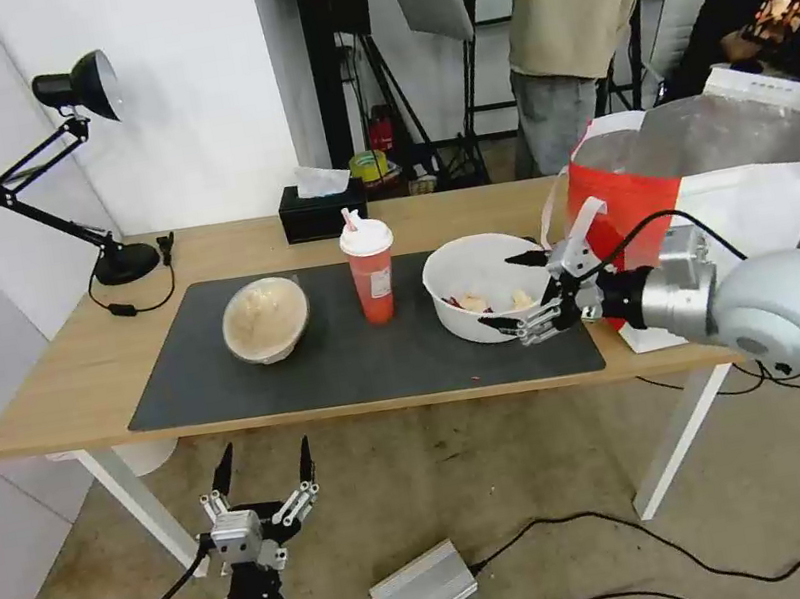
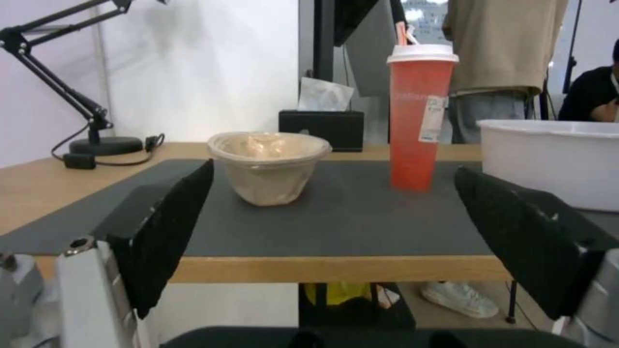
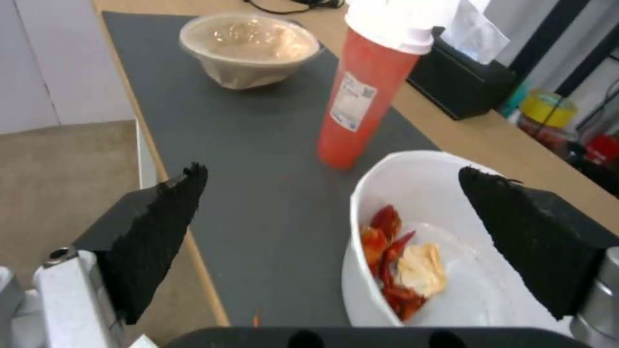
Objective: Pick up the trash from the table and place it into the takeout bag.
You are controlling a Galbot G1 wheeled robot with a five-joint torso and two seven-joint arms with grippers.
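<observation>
On the table (image 1: 56, 364), a dark mat (image 1: 350, 368) carries the trash: a beige lidded bowl (image 1: 266, 319), a red cup (image 1: 372, 274) with a white lid and straw, and a white bowl (image 1: 486, 301) with food scraps (image 3: 400, 261). The takeout bag (image 1: 705, 180) stands open at the table's right end. My right gripper (image 1: 508, 290) is open at the white bowl's right side, one finger over the bowl and the other outside its near rim. My left gripper (image 1: 264, 463) is held open in front of the table's front edge, facing the beige bowl (image 2: 268, 166).
A black tissue box (image 1: 321, 213) sits at the table's back edge and a desk lamp (image 1: 87, 177) at the back left. A silver box (image 1: 424, 589) and cables lie on the floor. People stand behind the table.
</observation>
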